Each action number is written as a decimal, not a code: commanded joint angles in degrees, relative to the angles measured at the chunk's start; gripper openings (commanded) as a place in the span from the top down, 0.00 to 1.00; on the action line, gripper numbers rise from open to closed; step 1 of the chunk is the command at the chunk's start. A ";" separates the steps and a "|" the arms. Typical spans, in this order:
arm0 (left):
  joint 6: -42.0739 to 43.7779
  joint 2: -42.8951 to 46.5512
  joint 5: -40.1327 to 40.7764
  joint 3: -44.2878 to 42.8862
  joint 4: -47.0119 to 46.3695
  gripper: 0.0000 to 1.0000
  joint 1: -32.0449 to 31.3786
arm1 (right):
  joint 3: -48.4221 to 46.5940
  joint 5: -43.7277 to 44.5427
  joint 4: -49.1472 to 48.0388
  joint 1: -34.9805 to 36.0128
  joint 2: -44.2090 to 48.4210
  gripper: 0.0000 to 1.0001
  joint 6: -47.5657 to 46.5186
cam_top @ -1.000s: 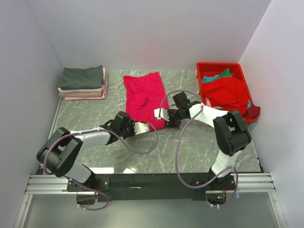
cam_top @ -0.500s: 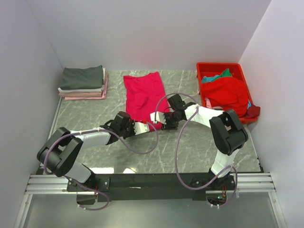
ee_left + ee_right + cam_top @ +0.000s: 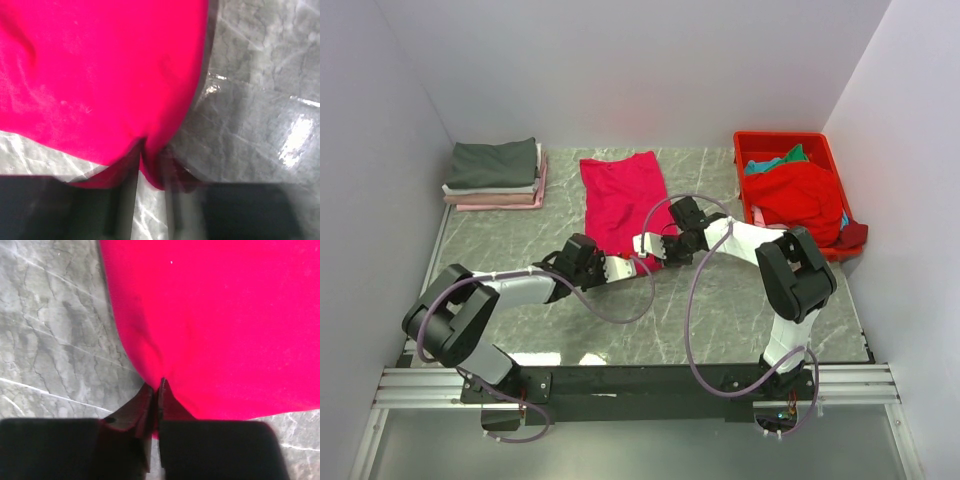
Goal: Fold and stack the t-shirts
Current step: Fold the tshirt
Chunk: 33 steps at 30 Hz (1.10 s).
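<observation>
A crimson-pink t-shirt lies folded into a long strip at the middle of the table. My left gripper sits at its near edge and, in the left wrist view, the hem is bunched between its blurred fingers, so the left gripper is shut on the cloth. My right gripper is at the same near edge, just to the right. In the right wrist view its jaws are pressed together on a pinch of the shirt, and the right gripper is shut.
A stack of folded t-shirts, dark grey on top, stands at the back left. A red plastic bin at the back right holds a red t-shirt and a teal one. White walls close in on three sides.
My right gripper has closed on the shirt's near edge. My left gripper has closed on the hem with little movement of its arm.
</observation>
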State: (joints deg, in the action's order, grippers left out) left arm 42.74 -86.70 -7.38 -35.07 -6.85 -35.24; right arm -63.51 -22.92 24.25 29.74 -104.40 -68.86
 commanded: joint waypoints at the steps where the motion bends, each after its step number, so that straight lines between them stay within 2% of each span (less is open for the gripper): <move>1: -0.11 -2.86 0.78 0.62 4.48 0.89 -0.09 | -1.09 -0.19 2.55 -0.03 -0.90 0.99 0.04; 2: -0.03 -2.86 0.70 0.53 4.65 0.96 -0.09 | -1.62 -0.89 4.04 -0.20 -0.89 1.00 -0.13; 3: -0.20 -2.43 0.52 0.44 5.18 0.99 -0.17 | -2.06 -1.86 5.09 -0.73 -0.72 1.00 -0.13; 7: -0.38 2.83 -1.84 -0.17 9.65 1.00 -0.35 | -3.65 -7.31 12.65 -2.57 1.46 1.00 -3.29; 11: -1.69 10.22 -10.19 -2.54 19.93 1.00 -2.02 | 1.17 -10.48 17.13 -3.19 7.44 1.00 -5.41; 12: -2.13 11.97 -13.51 -2.98 21.86 1.00 -3.24 | 2.15 -11.18 17.93 -3.37 8.85 1.00 -5.76; 20: -8.37 13.92 -21.44 -7.38 36.10 1.00 -13.60 | 11.46 -13.20 30.83 -3.37 26.16 1.00 -8.74; 24: -12.32 16.20 -23.56 -7.29 36.91 1.00 -17.14 | 12.97 -14.61 35.16 -3.46 33.72 1.00 -8.93; 29: -9.53 19.11 -16.46 -6.41 32.09 1.00 -16.09 | 10.61 -10.50 28.42 -3.46 33.22 1.00 -1.91; 33: -4.34 14.11 -17.15 -12.20 28.49 1.00 -6.26 | 3.84 -7.76 21.55 -4.51 25.33 1.00 5.82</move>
State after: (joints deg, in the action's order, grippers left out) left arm 34.70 -69.97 -25.54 -42.22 25.26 -46.92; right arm -53.87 -33.61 52.88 26.48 -74.72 -69.97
